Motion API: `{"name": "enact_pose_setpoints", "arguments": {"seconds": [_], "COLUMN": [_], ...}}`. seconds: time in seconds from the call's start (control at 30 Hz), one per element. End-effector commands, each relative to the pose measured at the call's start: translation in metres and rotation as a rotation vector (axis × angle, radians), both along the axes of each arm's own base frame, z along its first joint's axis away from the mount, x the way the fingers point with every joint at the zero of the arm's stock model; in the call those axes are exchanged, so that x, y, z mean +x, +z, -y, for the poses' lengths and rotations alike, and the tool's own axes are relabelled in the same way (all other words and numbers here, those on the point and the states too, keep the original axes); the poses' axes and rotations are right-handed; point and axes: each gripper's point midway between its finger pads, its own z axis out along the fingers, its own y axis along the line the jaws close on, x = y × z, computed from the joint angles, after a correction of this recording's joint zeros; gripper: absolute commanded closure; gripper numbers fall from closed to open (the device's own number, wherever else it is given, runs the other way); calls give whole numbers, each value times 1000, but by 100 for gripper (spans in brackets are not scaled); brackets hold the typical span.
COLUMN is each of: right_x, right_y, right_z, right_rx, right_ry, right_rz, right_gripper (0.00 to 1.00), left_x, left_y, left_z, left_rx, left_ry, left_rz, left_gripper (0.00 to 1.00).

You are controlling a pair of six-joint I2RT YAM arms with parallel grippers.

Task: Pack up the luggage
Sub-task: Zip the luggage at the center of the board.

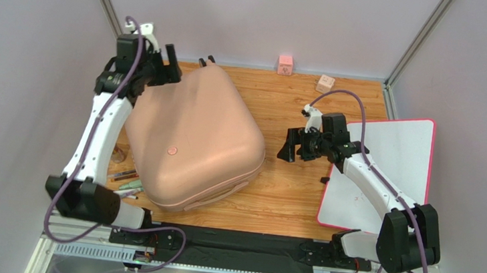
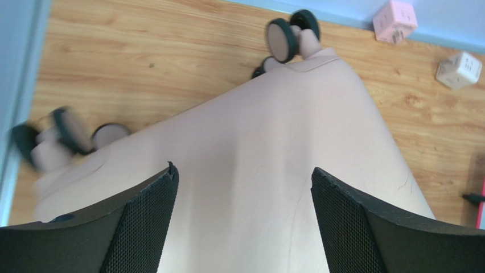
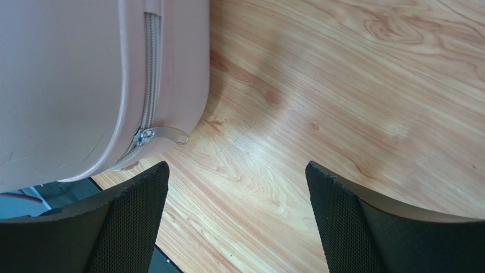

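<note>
Soft, even light from above makes all three views bright, and glare is mild. The luggage (image 1: 192,135) casts only a faint shadow on the tabletop (image 1: 288,188). The right wrist view shows a pale sheen on the wood. In the left wrist view the left caster wheels (image 2: 57,136) are motion-smeared (the far pair (image 2: 293,34) is crisp).

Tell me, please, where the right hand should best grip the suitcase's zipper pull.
Probably the flat metal tab, approached from the wooden table side: it juts sideways off the suitcase at its rounded corner, clear of the shell.
</note>
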Motion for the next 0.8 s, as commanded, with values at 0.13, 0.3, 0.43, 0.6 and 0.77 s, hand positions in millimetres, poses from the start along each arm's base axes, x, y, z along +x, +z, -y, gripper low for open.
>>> {"name": "enact_pose_setpoints", "arguments": {"seconds": [0.13,0.3,0.43,0.6,0.77], "right_x": [6,6,10,11,3], "right_y": [11,3,0,-16,-22], "right_z": [-36,-50,-62,-74,-78], "right_rx": [74,62,64,60,83], "right_ry": [183,263,336,423,468], "right_rz": [241,298,345,321,310], "right_gripper": [10,10,12,14,19], "left_x": [-98,-145,-170,-182,-192], "left_y": [-28,-57,-78,-95,-100], "left_z": [-69,-78,-77,-67,-68], "left_rx": [-6,-42,-45,-135,-136], "left_ry": [250,317,337,319,321], "left_rz": [-115,-175,-218,-251,-262], "left_gripper": [6,5,3,3,3]}}
